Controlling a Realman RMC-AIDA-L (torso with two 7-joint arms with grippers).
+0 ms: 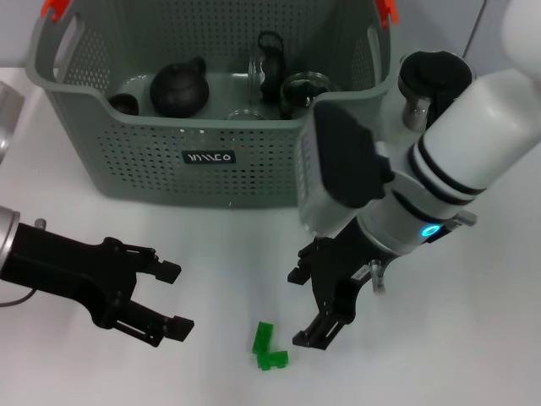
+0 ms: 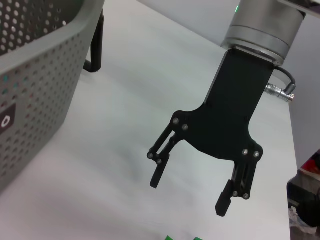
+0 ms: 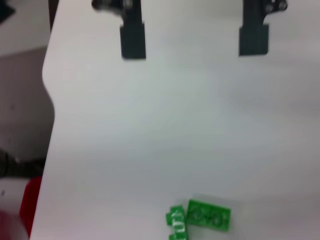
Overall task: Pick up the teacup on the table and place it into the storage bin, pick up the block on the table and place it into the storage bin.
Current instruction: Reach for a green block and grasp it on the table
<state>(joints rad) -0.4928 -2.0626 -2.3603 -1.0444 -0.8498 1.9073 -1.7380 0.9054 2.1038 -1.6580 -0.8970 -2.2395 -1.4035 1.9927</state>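
Observation:
Two green blocks lie on the white table near its front edge; they also show in the right wrist view (image 3: 200,219). My right gripper (image 1: 302,307) is open and empty, just to the right of the blocks and a little above the table; its fingers (image 3: 132,40) show in its own wrist view. The left wrist view shows the right gripper (image 2: 192,187) open. My left gripper (image 1: 175,299) is open and empty, to the left of the blocks. The grey perforated storage bin (image 1: 211,161) stands behind. A small dark cup (image 1: 124,103) sits inside it.
The bin also holds a black teapot (image 1: 179,87), a glass jug with a black lid (image 1: 269,69) and a glass lid (image 1: 306,88). Orange clips (image 1: 54,8) sit on its rim. The bin's wall (image 2: 30,85) is close to my left wrist.

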